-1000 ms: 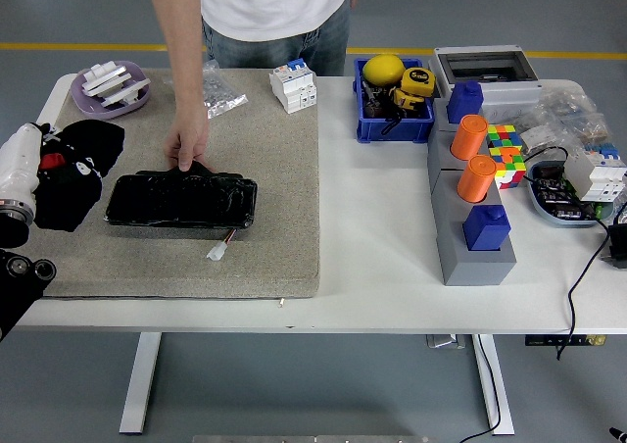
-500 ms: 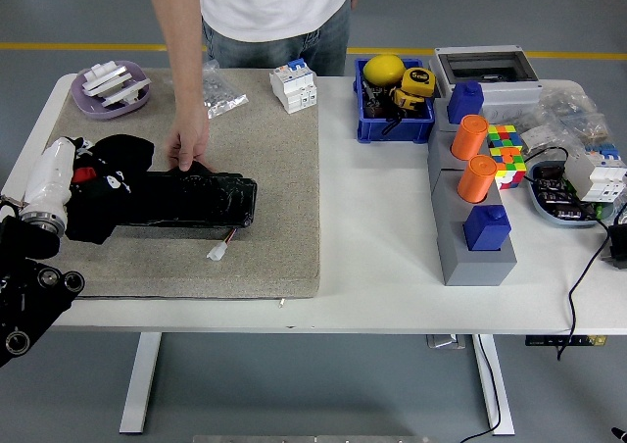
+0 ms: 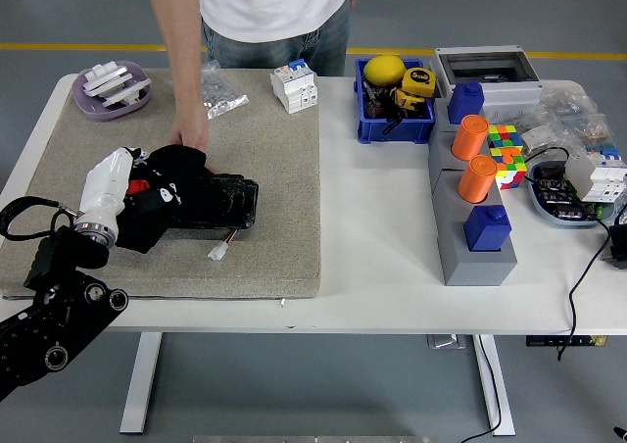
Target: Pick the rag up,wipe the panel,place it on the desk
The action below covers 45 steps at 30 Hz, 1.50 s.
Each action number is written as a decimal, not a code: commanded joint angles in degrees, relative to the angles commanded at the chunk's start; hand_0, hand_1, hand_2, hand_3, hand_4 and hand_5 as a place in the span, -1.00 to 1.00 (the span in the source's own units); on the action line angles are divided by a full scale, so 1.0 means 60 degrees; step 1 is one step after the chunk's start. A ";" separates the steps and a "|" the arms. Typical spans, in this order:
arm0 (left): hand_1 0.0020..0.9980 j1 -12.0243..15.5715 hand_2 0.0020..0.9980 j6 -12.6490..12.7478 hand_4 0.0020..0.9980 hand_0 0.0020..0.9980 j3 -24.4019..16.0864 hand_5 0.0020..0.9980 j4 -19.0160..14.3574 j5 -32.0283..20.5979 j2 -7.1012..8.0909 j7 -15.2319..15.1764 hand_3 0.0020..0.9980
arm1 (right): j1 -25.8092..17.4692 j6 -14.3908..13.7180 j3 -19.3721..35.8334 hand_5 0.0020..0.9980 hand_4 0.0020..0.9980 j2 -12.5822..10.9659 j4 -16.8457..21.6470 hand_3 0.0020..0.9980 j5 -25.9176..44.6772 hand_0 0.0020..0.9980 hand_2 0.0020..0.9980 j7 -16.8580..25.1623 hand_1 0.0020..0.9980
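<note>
One hand, the robot's left, lay curled on the black rag, pressing it flat onto the panel to wipe. A person's hand braced the panel's far edge against sliding. Open mat lay leftward on the tabletop.

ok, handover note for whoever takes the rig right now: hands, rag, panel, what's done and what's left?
Left hand: shut on the black rag, pressing it onto the left part of the black panel.
Right hand: not in view.
Panel lies flat on the beige mat; a person's hand steadies its far edge.
Done: rag picked up and brought onto the panel, wiping seems under way.
Left: cover the panel's right part, then set the rag down on the desk. Mind the person's hand at the far edge.
</note>
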 joint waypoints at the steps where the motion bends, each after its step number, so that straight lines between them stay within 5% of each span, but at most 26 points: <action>1: -0.68 -0.0026 -0.14 0.0010 -0.46 -0.49 0.0100 -1.00 -0.0038 0.0013 -0.0041 0.0023 -0.21 | -0.0003 0.0000 -0.0006 0.14 1.00 -0.0005 0.0002 0.28 0.0005 0.42 0.29 0.0003 0.10; 27: -0.67 -0.0516 -0.13 0.0090 -0.46 -0.46 0.1809 -1.00 -0.0923 0.0322 -0.0441 0.0489 -0.20 | -0.0050 -0.0001 0.0149 0.14 1.00 -0.0034 -0.0017 0.28 -0.0190 0.42 0.29 -0.0050 0.10; 45: -0.66 -0.0473 -0.13 0.0079 -0.45 -0.46 0.0697 -1.00 -0.0268 0.0542 -0.0177 0.0593 -0.19 | -0.0047 -0.0006 0.0107 0.14 1.00 -0.0020 -0.0019 0.28 -0.0118 0.42 0.29 -0.0036 0.10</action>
